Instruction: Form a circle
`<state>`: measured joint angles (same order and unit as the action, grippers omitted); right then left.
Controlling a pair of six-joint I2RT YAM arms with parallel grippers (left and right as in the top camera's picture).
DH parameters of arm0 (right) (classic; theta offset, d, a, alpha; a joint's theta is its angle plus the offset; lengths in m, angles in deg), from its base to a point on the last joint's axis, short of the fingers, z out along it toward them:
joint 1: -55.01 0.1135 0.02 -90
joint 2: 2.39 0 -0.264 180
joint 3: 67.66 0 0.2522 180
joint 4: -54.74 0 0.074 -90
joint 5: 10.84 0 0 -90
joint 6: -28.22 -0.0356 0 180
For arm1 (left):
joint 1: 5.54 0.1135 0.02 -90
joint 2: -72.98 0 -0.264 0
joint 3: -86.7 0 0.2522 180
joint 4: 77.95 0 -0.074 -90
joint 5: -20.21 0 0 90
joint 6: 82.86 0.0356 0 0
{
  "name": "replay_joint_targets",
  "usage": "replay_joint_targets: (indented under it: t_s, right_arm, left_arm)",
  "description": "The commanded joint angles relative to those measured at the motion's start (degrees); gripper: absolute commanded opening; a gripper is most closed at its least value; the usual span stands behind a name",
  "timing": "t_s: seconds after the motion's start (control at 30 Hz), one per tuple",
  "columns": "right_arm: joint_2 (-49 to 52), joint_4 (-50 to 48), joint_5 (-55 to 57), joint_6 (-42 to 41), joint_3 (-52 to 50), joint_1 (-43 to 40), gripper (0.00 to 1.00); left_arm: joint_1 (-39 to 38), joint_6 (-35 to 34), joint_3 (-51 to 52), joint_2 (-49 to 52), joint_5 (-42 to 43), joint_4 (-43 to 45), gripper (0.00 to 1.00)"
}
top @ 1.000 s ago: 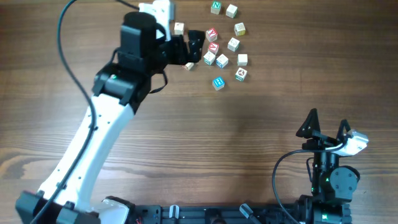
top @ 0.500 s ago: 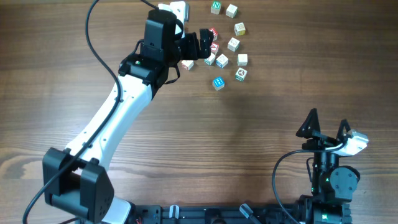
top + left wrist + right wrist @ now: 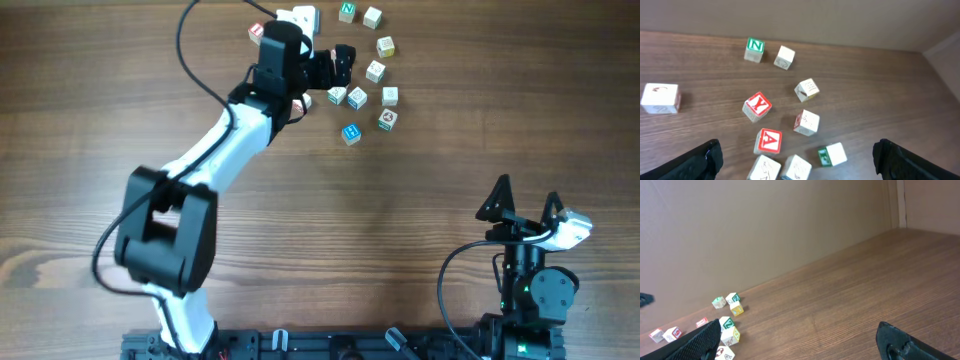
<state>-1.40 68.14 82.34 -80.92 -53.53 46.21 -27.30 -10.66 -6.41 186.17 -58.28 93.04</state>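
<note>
The left hand (image 3: pixel 338 62) is at the far side of the counter (image 3: pixel 300 220), above the left edge of the group of small wooden cubes (image 3: pixel 375 71). Its two fingers are spread wide and no cube is pinched between them. In the left wrist view the red A cube (image 3: pixel 768 141) and the red Y cube (image 3: pixel 757 106) lie on the counter in the wide gap between the fingers, apart from both. The green N cube (image 3: pixel 755 49) lies further out, at the far edge of the group. The blue cube (image 3: pixel 351 133) is on the near side of the group, apart from the hand. The cubes are in a loose scattered cluster, not in a ring. One pale cube (image 3: pixel 660 98) lies alone to the left. The right hand (image 3: pixel 525 205) is at the near right corner of the counter, well apart from all cubes, with its fingers also spread and nothing between them.
</note>
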Motion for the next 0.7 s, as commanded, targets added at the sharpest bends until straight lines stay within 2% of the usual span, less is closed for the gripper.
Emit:
replay_joint_targets:
  t_s: [0.0,0.17,0.37,0.5,0.6,0.67]
  right_arm:
    - [-0.4,-0.3,-0.7,0.9,-0.1,-0.2,1.0]
    - [-0.4,-0.3,-0.7,0.9,-0.1,-0.2,1.0]
    - [-0.4,-0.3,-0.7,0.9,-0.1,-0.2,1.0]
    - [-0.4,-0.3,-0.7,1.0,-0.1,-0.2,1.0]
    - [-0.4,-0.3,-0.7,1.0,-0.1,-0.2,1.0]
    - [-0.4,-0.3,-0.7,0.9,-0.1,-0.2,1.0]
  left_arm:
    - [-0.5,1.4,-1.0,4.1,1.1,5.6,1.0]
    - [-0.7,1.1,-2.0,8.5,0.7,13.5,1.0]
    - [-1.4,1.0,-10.2,17.6,0.1,11.4,1.0]
    - [-2.6,0.9,-18.3,22.8,-6.4,6.4,0.98]
    - [-3.2,0.0,-20.4,24.2,-8.4,6.3,0.96]
    - [-3.3,-2.9,-20.8,25.0,-11.2,6.2,0.95]
